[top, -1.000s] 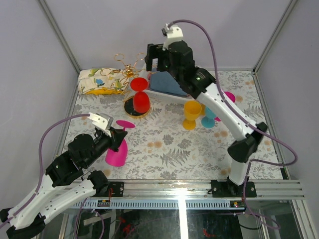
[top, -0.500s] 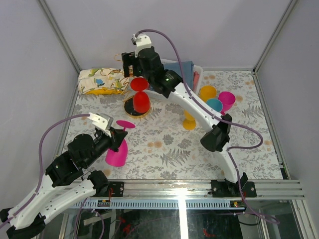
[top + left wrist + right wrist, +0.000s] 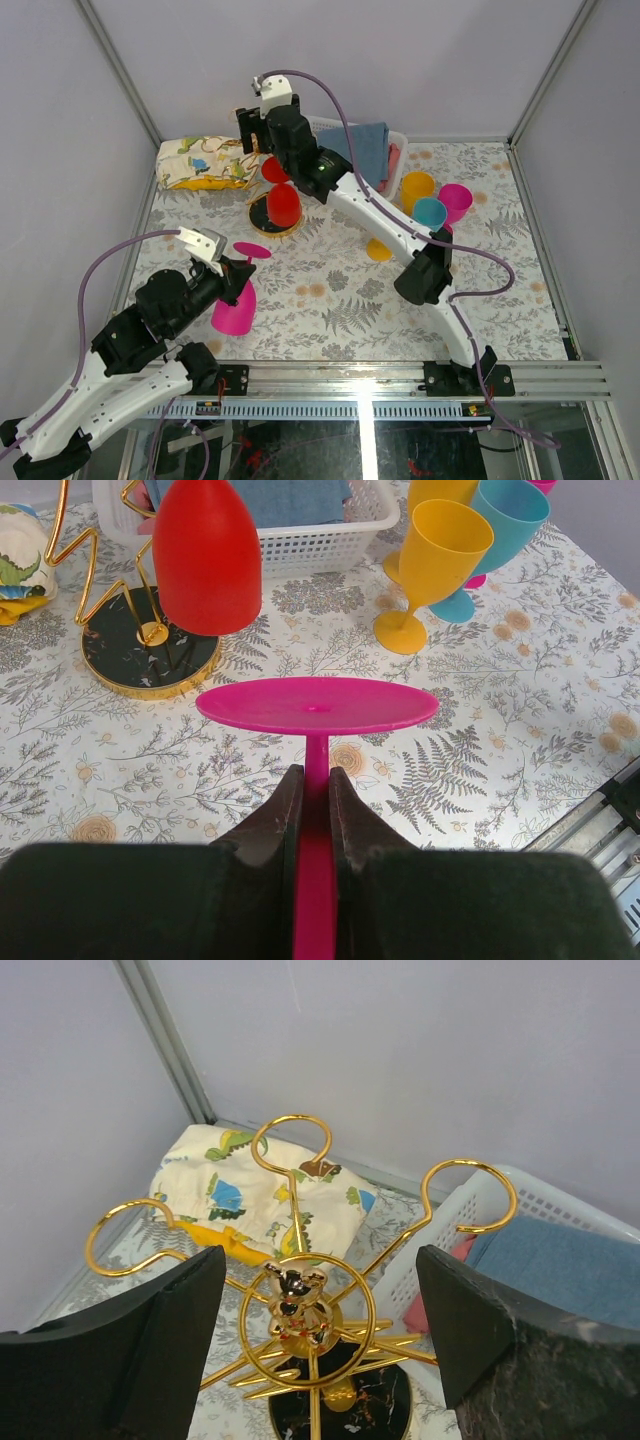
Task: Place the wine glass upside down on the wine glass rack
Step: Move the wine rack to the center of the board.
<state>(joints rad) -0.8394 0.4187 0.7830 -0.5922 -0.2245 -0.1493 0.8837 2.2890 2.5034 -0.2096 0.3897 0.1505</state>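
Rack (image 3: pixel 296 1303) stands below spread right end effector (image 3: pixel 320 1262); left end effector (image 3: pixel 315 776) clamps pink glass (image 3: pixel 318 705).

Red glass (image 3: pixel 205 555) on rack (image 3: pixel 300 1305), right hand (image 3: pixel 320 1260) above

Pink wine glass (image 3: pixel 317 705) is inverted, near gold rack (image 3: pixel 130 660).

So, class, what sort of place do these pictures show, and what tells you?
Probably a robotics lab test cell, not a kitchen: left arm and right arm bolted to a metal rail, bare grey walls, and props like the gold rack and pink wine glass.
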